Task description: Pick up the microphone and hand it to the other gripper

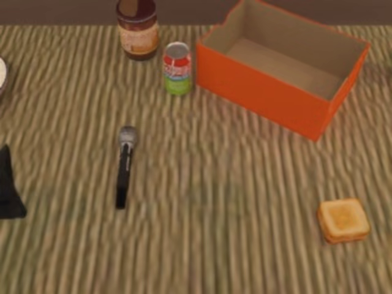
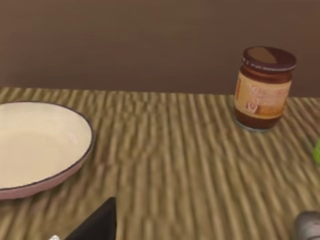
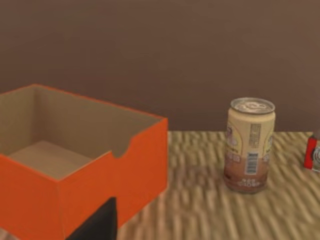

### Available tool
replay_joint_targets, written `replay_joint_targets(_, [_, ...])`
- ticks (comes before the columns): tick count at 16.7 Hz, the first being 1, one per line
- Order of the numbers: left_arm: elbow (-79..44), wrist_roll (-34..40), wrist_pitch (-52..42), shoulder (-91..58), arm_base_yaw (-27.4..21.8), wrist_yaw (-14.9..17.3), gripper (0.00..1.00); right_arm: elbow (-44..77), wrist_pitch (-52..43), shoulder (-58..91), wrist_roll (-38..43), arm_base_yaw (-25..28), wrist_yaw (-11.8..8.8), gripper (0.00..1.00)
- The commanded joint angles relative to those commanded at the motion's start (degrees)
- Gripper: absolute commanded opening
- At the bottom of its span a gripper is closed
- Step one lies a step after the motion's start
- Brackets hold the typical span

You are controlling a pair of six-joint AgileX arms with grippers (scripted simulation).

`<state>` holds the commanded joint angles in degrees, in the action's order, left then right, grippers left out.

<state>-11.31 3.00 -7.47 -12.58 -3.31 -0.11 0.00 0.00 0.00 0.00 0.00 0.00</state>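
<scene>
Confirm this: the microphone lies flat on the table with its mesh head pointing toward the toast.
Not right. In the top view the microphone lies flat on the table, but its mesh head points toward the jar at the far edge, not the toast.

Striped table (image 1: 245, 245): microphone (image 1: 125, 165), box (image 1: 278, 92), toast (image 1: 343, 220).

Worktop's covered in a ribbed tan woven mat (image 1: 245, 202), rough looking; slim black matt microphone with a grey metal mesh head (image 1: 125, 165), matt orange cardboard box (image 1: 269, 92), glossy brown glass jar (image 2: 262, 87), smooth cream glazed plate (image 2: 35, 150)
</scene>
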Motion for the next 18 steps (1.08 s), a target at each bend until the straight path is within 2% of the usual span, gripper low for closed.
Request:
replay_joint_targets(12, [-46.13,12.45,-33.36,-66.9,-13.43,-1.11,1.0,0.0,0.0,0.0,0.0,0.0,0.0,1.0])
replay_joint_targets(18, [-64.47,17.36,-45.69,-90.92,-18.69,-1.36,1.0,0.0,0.0,0.0,0.0,0.0,0.0,1.0])
